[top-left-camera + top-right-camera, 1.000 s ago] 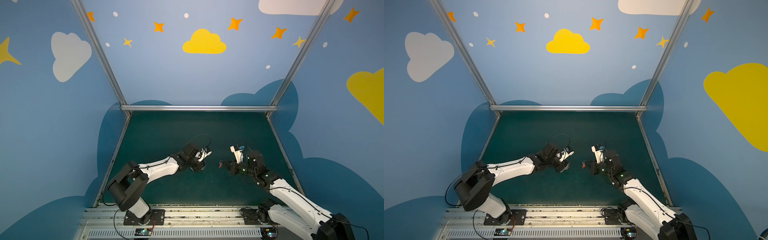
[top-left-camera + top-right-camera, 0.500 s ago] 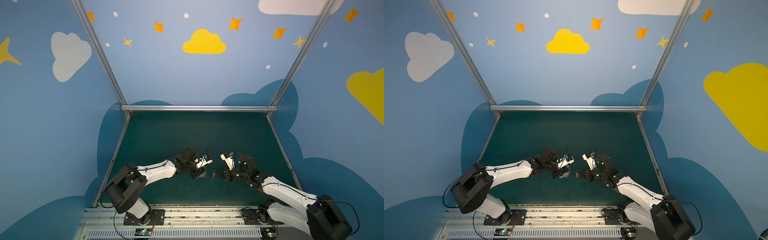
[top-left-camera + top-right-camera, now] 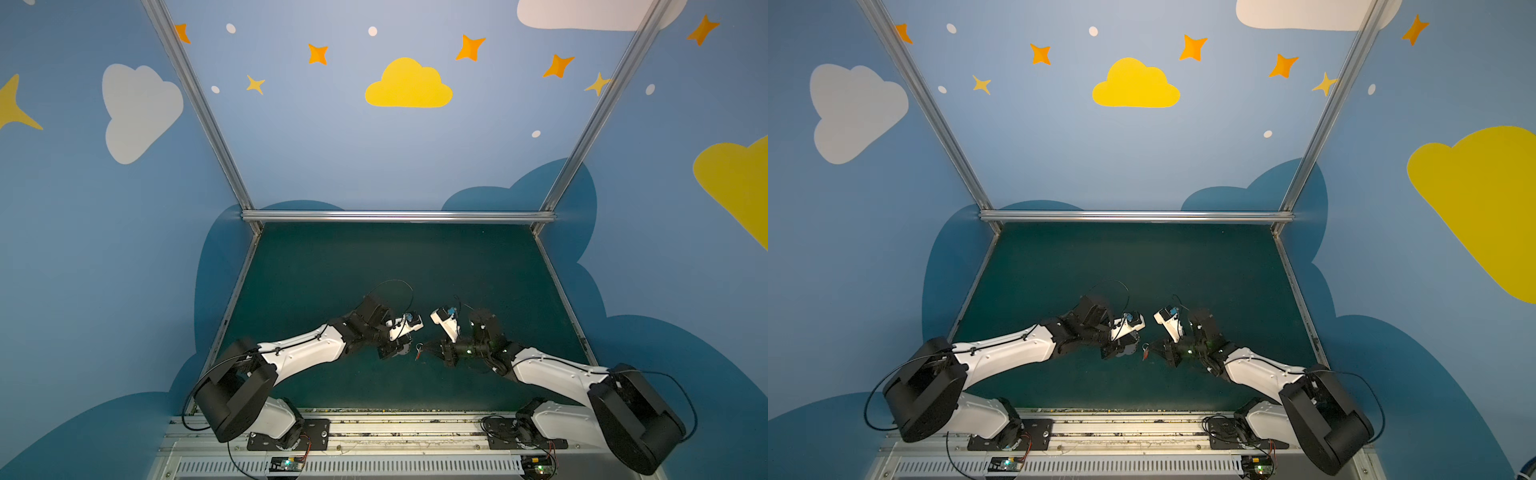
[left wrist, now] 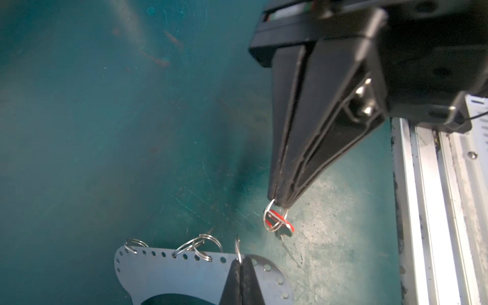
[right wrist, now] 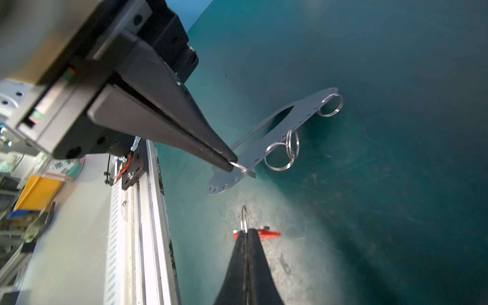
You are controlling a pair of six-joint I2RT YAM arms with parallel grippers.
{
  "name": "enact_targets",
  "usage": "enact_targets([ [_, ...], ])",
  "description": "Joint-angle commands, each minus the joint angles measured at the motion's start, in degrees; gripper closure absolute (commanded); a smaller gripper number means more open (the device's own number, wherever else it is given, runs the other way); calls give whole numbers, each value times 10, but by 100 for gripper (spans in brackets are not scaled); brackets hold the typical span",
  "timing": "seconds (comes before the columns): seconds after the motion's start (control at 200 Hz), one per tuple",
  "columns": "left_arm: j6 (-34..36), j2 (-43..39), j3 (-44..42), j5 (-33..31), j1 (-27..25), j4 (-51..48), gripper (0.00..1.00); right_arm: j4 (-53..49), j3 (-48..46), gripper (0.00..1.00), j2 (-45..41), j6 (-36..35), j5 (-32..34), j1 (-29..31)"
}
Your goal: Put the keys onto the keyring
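My left gripper (image 4: 241, 260) is shut on a keyring (image 4: 238, 249), a thin silver loop that stands edge-on in a hole at the rim of a flat grey holed plate (image 4: 171, 274). The keys (image 4: 280, 224), a small silver key with a red-orange tag on a little ring of their own, hang from my right gripper (image 4: 277, 202), which is shut on that ring. In the right wrist view the tag of the keys (image 5: 269, 233) sticks out sideways behind the shut right gripper (image 5: 246, 230), a short way from the left gripper (image 5: 232, 165). In both top views the grippers face each other tip to tip, low over the mat.
Other wire rings (image 4: 200, 245) (image 4: 133, 244) hang from holes along the plate's edge. The aluminium base rail (image 4: 435, 211) runs close beside both grippers at the mat's near edge. The green mat (image 3: 395, 266) stretches back to the blue walls.
Both grippers have come toward the near edge of the mat and closer together. The gap between them has shrunk. Both have stayed shut.
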Motion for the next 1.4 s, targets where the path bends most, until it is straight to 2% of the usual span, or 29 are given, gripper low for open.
enact_targets([
  [0.0,14,-15,-12,-7,-4,3,96,30,22,100,27,-52,-52,2],
  [0.085,21,-17,-15,-12,-6,3,96,23,35,100,51,-73,-58,2],
  [0.28,27,-24,-25,-24,-8,5,96,10,70,100,96,-95,-119,-2],
  [0.501,31,-33,-30,-35,-9,-2,96,-10,83,100,104,-104,-146,-14],
  [0.896,34,-57,-39,-48,-10,3,96,-19,84,100,118,-105,-170,-15],
  [1.397,46,-64,-40,-41,-19,-7,96,-25,99,100,131,-106,-152,-17],
])
